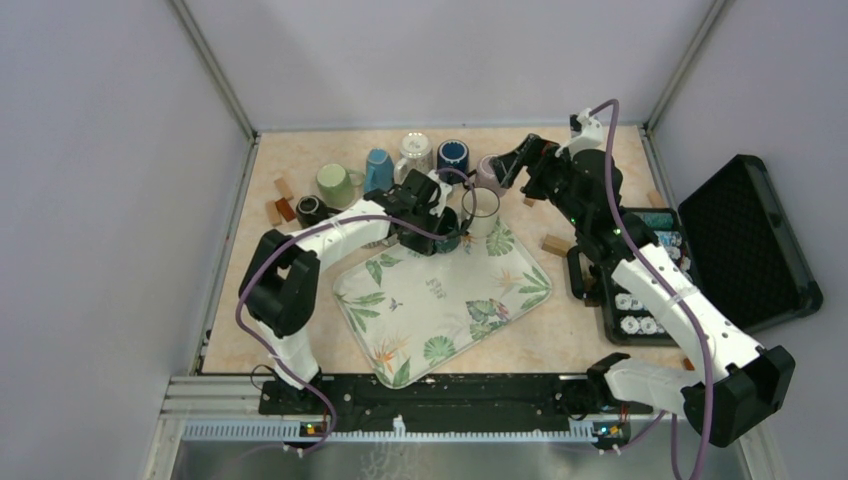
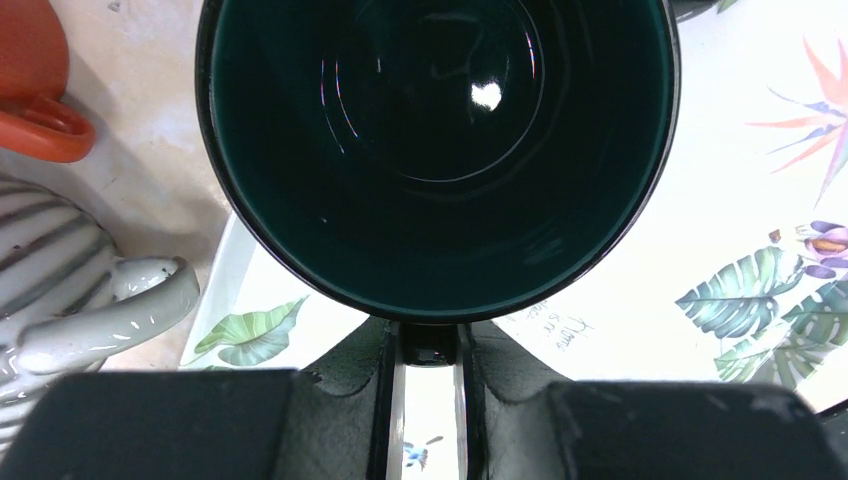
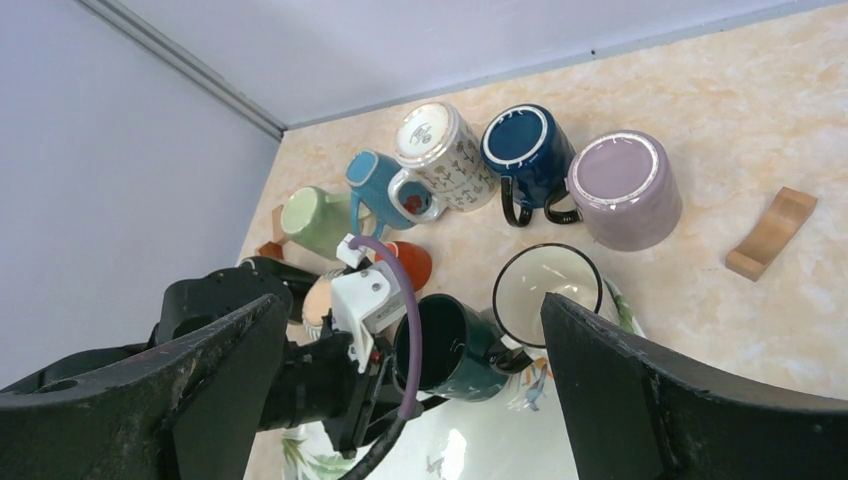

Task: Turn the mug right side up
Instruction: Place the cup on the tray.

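The dark green mug [image 2: 440,150] is held by the left gripper [image 2: 428,350]. The jaws are closed to a narrow gap on a thin dark part of the mug just beneath its rim. This part is the handle. In the left wrist view the mouth of the mug is turned straight towards the wrist, so the glossy interior and the bottom are seen in full. In the right wrist view the mug is seen tilted onto its side, just ahead of the left fingertips, over the far edge of the leaf-printed tray [image 1: 430,300]. Whether the mug touches the tray cannot be told.

A white mug with a black rim [image 3: 545,290] stands mouth up just beyond the held mug, on the side away from the left gripper. A striped mug [image 2: 60,270] and an orange mug [image 2: 30,80] are located on the table beside the left gripper, off the tray.

The right gripper [image 3: 410,305] is held above the scene with its jaws spread fully apart and nothing between them. Ahead of it a row of mugs is arranged on the table: a purple mug [image 3: 625,190], a navy mug [image 3: 525,145], a patterned white mug [image 3: 440,140], a blue mug [image 3: 375,180] and a light green mug [image 3: 315,220]. The purple and navy mugs are placed base up. A wooden block [image 3: 770,235] lies apart from the purple mug.
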Tool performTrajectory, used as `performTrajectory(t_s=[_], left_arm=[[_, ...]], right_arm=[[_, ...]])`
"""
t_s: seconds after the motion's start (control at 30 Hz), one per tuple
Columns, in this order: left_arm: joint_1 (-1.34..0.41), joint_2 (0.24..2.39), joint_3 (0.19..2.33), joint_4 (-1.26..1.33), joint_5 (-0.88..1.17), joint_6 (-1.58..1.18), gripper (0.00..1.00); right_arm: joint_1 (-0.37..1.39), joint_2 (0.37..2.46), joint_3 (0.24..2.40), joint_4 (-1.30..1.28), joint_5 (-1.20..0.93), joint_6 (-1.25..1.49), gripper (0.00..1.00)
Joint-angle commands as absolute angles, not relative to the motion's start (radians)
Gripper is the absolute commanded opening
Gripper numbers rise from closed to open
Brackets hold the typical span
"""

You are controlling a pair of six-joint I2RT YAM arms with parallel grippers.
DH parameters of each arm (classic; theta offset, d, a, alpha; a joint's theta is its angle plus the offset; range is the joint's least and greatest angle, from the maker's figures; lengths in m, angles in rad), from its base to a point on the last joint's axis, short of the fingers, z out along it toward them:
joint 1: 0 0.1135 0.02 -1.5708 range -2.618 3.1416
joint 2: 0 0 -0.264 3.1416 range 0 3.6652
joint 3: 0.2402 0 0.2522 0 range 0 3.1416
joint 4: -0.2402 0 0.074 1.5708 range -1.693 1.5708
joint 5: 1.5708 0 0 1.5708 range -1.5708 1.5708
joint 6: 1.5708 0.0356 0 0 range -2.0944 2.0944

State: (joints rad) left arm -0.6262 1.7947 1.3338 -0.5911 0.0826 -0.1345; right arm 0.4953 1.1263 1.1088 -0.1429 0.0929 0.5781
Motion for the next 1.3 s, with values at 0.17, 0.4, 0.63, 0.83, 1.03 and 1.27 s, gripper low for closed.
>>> performTrajectory(t_s=[0.17, 0.4, 0.63, 0.83, 1.03, 1.27], left_arm=[[-0.647, 1.798, 1.406, -0.543, 0.078, -0.106, 0.0], [-0.649, 1.824, 1.434, -0.556, 0.071, -0.099, 0.0], [-0.65, 1.85, 1.467, -0.587, 0.037, -0.117, 0.13], [-0.649, 1.852, 1.478, -0.593, 0.042, -0.114, 0.28], [-0.652, 1.842, 1.474, -0.593, 0.068, -0.116, 0.33], [-0.651, 1.826, 1.467, -0.593, 0.051, -0.118, 0.42]], right_arm=[[0.506, 1.096, 1.119, -0.118, 0.105, 0.569, 0.99], [0.505, 1.078, 1.103, -0.114, 0.129, 0.565, 0.99], [0.505, 1.082, 1.101, -0.114, 0.127, 0.565, 0.99], [0.505, 1.08, 1.098, -0.114, 0.127, 0.566, 0.99], [0.505, 1.081, 1.095, -0.114, 0.124, 0.57, 0.99], [0.505, 1.089, 1.098, -0.112, 0.114, 0.574, 0.99]])
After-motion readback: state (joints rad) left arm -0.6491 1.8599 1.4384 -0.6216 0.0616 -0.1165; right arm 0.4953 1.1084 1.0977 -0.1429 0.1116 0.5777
